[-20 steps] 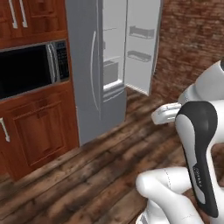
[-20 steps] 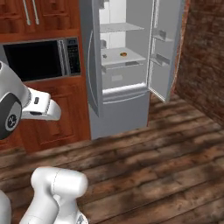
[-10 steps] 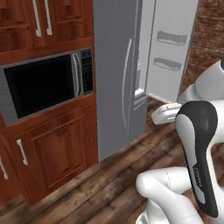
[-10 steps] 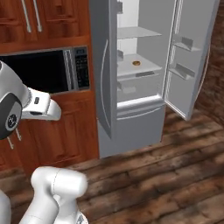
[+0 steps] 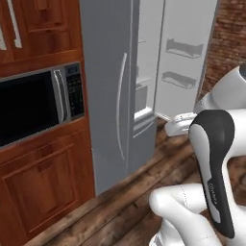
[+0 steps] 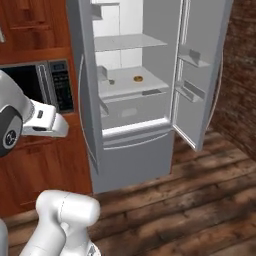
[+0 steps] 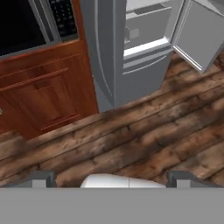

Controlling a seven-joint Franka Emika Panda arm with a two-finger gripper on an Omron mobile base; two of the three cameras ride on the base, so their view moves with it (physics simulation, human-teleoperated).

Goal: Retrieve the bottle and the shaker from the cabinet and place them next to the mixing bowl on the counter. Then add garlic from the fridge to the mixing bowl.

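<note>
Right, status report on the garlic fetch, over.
Gripper open, empty, pointing at floor. Fridge right door open; small items on shelf, too small to identify. Path clear.

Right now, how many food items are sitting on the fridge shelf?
2 on the fridge shelf: an orange-brown ring-shaped item toward the right, and a small garlic left of it. Others may be hidden behind the open left door.

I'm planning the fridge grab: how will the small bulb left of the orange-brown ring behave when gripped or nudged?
The garlic looks small and roundish, so probably light and apt to roll on the flat white shelf. It lies apart from the orange-brown ring, so nothing nearby would likely stop it. Too small to judge slipperiness.
</note>
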